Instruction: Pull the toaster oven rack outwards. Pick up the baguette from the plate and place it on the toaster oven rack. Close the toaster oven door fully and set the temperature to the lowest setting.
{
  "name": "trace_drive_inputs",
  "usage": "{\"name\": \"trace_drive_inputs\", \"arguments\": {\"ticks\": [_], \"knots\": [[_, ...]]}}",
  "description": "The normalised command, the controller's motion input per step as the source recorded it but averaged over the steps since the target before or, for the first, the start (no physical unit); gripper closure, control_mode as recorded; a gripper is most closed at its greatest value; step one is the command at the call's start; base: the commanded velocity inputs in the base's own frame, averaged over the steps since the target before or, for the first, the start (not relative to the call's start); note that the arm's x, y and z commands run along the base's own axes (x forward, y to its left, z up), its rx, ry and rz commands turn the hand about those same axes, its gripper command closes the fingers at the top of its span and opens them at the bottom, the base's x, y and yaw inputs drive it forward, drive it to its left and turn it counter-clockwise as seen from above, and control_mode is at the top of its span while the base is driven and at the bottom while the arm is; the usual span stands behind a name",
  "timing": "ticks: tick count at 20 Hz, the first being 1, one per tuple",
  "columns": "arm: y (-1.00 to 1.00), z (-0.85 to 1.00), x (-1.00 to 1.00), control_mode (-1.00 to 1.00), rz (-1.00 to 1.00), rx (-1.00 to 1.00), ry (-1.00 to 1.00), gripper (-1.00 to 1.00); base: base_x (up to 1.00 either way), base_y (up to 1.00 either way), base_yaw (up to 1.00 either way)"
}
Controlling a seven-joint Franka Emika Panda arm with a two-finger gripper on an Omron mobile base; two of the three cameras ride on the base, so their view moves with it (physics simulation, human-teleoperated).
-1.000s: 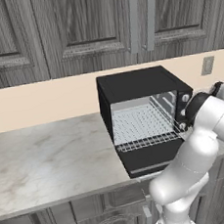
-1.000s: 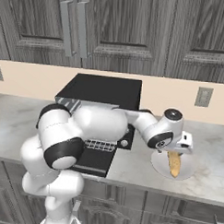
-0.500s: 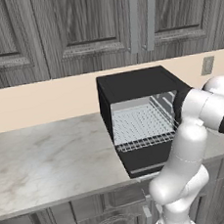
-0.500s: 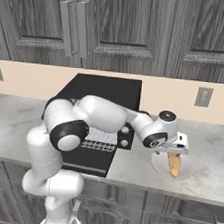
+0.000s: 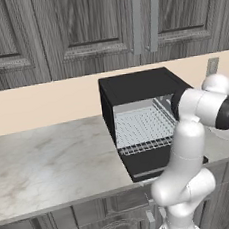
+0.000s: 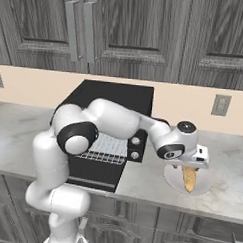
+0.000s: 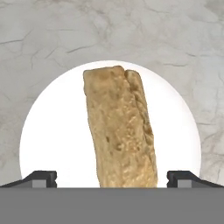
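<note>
- The baguette (image 7: 120, 129) lies lengthwise across the middle of the plate (image 7: 52, 131), which sits on the marble worktop (image 6: 227, 158) just right of the toaster oven (image 6: 112, 100).
- The tool (image 7: 112, 179) hangs right above the loaf, its tips spread wide on either side and gripping nothing.
- The toaster oven door (image 5: 157, 164) is down, and the toaster oven rack (image 5: 141, 128) is pulled out over it.

baguette (image 7: 120, 131) near end cut off
</note>
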Motion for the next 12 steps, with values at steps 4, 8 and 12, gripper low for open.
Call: {"name": "trace_drive_inputs", "arguments": {"ticks": [4, 8, 12], "knots": [[-0.11, 0.00, 0.00, -1.00, 0.00, 0.00, 0.00, -1.00, 0.00, 0.00, 0.00], [0.00, -0.08, 0.01, -1.00, 0.00, 0.00, 0.00, -1.00, 0.00, 0.00, 0.00], [0.00, -0.24, 0.00, -1.00, 0.00, 0.00, 0.00, -1.00, 0.00, 0.00, 0.00]]}}
